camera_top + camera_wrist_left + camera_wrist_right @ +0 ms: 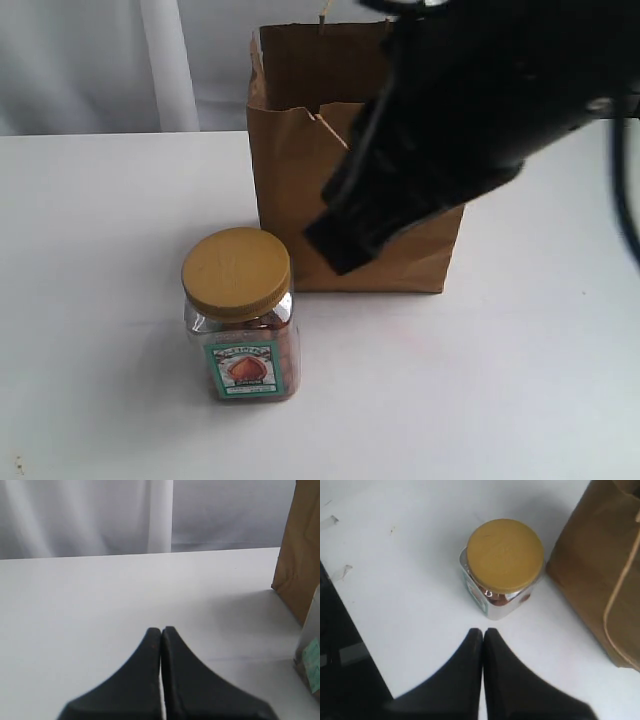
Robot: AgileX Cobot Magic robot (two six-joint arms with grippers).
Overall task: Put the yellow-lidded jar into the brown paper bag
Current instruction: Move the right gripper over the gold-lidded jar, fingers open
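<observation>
The yellow-lidded jar [240,313] stands upright on the white table, its nut label facing front; the right wrist view looks down on its lid [504,555]. Just behind it and to the right stands the brown paper bag [300,160], upright, with a torn top rim; its cord handle [617,605] shows in the right wrist view. My right gripper [335,245] hangs in front of the bag, above and right of the jar, shut and empty [483,631]. My left gripper [161,629] is shut over bare table, with the bag [300,555] and jar [311,657] at the frame edge.
The white table [100,300] spreads left and front of the jar. A pale curtain [100,60] hangs behind. The right arm's black body [500,90] covers the bag's upper right part. A dark edge [340,670] borders the table in the right wrist view.
</observation>
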